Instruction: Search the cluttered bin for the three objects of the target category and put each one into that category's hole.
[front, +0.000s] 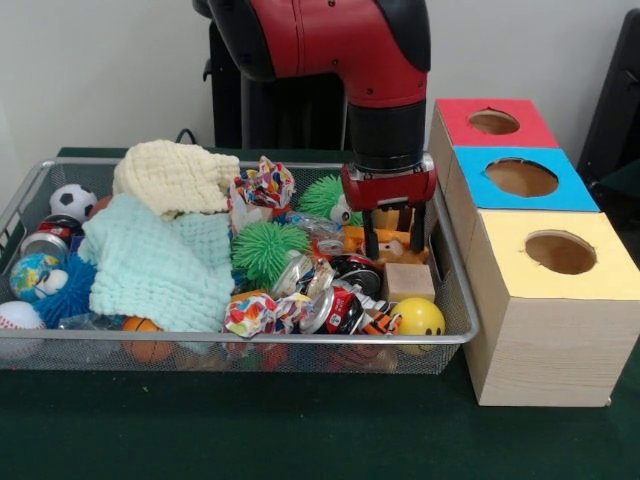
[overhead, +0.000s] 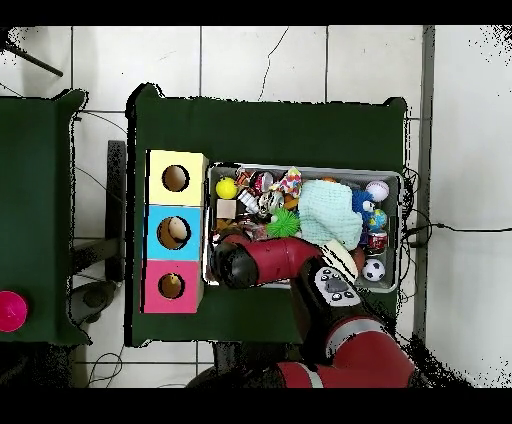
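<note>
The gripper hung low in the right end of the wire bin, its two dark fingers spread apart with nothing held between them, straddling an orange toy that sat partly hidden behind them. Which category was the target could not be told; the clutter lay all inside the bin. Just below the gripper sat a wooden block, and a yellow ball rested in the near right corner against the rim. Crushed cans and crumpled printed wrappers filled the middle, with two green spiky balls beside them. A mint cloth and a cream cloth covered much of the left half, hiding whatever lay under them; an orange ball showed only its top at the cloth's edge. At the left end were a soccer ball, a globe ball and a baseball, crowded against the wire wall.

The box with three holes stood just beside the bin's right wall, on the green table: red top, blue top, yellow top. Little free room showed between gripper and bin wall. From overhead the arm covered the bin's lower left part, and the gripper itself was hidden there.
</note>
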